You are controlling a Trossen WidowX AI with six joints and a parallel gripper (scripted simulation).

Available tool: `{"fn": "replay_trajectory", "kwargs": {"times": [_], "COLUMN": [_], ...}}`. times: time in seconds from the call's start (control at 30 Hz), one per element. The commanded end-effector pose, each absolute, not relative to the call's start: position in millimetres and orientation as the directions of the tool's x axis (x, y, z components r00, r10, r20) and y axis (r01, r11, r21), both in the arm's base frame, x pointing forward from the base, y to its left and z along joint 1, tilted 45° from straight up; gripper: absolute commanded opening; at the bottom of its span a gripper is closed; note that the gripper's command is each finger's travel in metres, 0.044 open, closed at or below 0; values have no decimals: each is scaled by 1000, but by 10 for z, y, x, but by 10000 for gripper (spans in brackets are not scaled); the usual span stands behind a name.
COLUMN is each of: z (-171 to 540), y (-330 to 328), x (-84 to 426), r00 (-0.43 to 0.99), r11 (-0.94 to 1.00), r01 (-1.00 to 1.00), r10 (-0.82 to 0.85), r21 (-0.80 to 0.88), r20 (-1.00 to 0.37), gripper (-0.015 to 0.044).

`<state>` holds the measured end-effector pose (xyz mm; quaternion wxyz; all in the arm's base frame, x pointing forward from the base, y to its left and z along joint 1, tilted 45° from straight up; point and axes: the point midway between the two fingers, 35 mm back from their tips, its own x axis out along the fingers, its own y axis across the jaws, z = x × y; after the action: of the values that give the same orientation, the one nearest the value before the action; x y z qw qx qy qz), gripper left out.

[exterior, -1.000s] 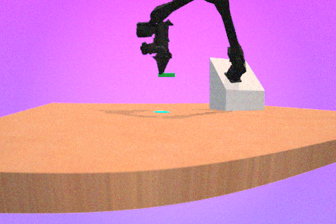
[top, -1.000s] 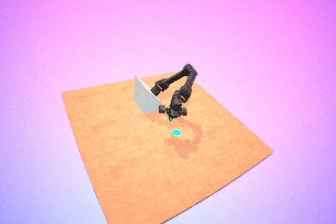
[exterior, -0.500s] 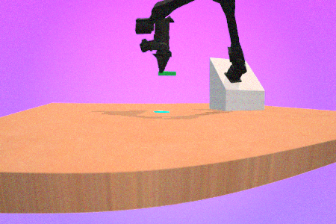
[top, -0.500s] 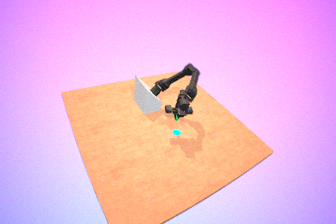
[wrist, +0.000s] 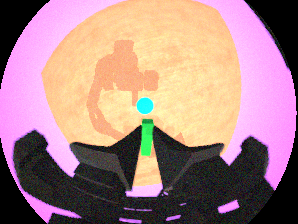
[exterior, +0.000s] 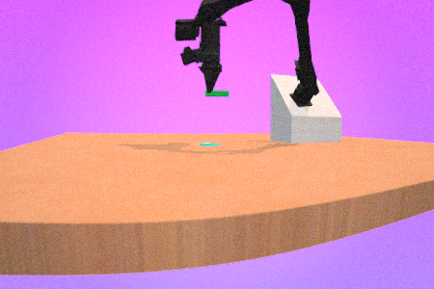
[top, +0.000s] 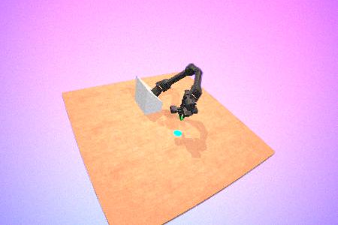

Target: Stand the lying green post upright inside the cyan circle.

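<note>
Our pincer [top: 181, 117] [exterior: 209, 91] [wrist: 147, 127] grips the green post [top: 182, 118] [exterior: 218, 93] [wrist: 147, 138], held level, well above the wood-grained counter [top: 124, 159] [exterior: 193, 185] [wrist: 195, 65]. We note the cyan circle [top: 177, 133] [exterior: 208, 144] [wrist: 145, 106], arm shadows, a pink-violet backdrop.

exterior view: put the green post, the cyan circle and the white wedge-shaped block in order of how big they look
1. White wedge-shaped block
2. Green post
3. Cyan circle, seen nearly edge-on
</note>
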<state>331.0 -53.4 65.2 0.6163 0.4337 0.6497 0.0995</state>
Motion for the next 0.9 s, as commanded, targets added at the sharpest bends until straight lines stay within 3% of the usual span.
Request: {"fn": "replay_trajectory", "kwargs": {"times": [0.0, 0.87], "z": [629, 346], "y": [-520, -474], "x": [3317, 3335], "r00": [138, 156], "r11": [613, 710], "r01": [440, 423], "r10": [676, 555], "r21": [656, 563], "r20": [-724, -817], "gripper": [23, 23]}}
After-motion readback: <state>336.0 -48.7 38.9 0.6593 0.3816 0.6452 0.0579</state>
